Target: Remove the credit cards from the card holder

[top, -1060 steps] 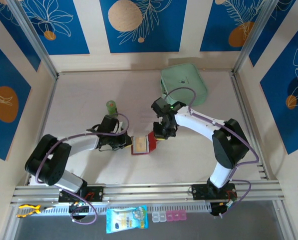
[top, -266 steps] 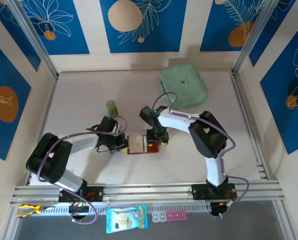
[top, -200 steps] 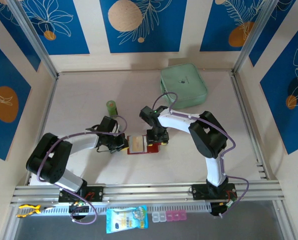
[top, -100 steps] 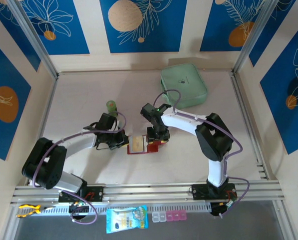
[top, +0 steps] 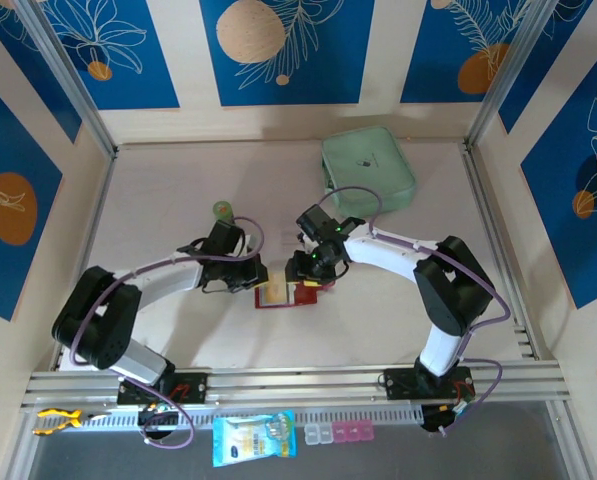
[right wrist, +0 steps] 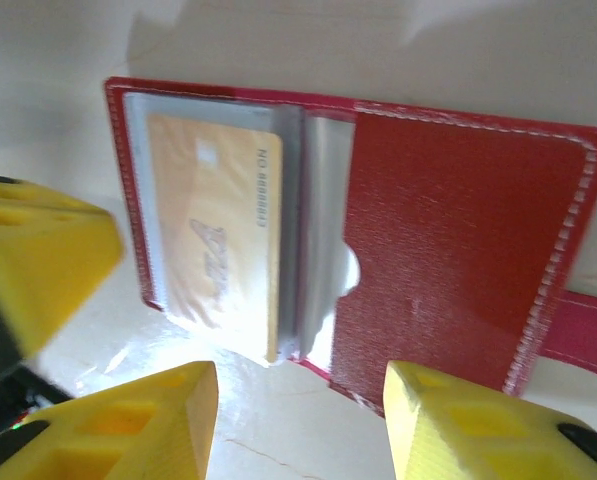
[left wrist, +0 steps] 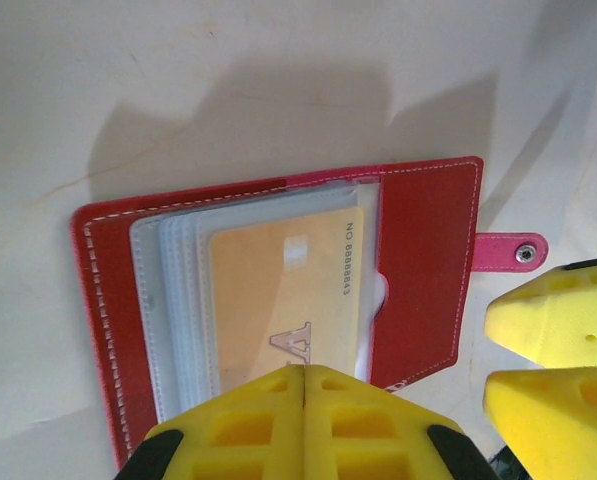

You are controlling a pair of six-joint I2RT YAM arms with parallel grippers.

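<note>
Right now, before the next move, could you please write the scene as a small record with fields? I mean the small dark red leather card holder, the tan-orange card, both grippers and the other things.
holder: small dark red leather card holder, lying open
card: tan-orange credit card, inside the front clear sleeve, not yet out
left gripper: shut, tips over the card's near edge
right gripper: open, at the holder's edge, holding nothing
other things: mint-green zip pouch at the far side; small green cylinder beside the left arm
</note>
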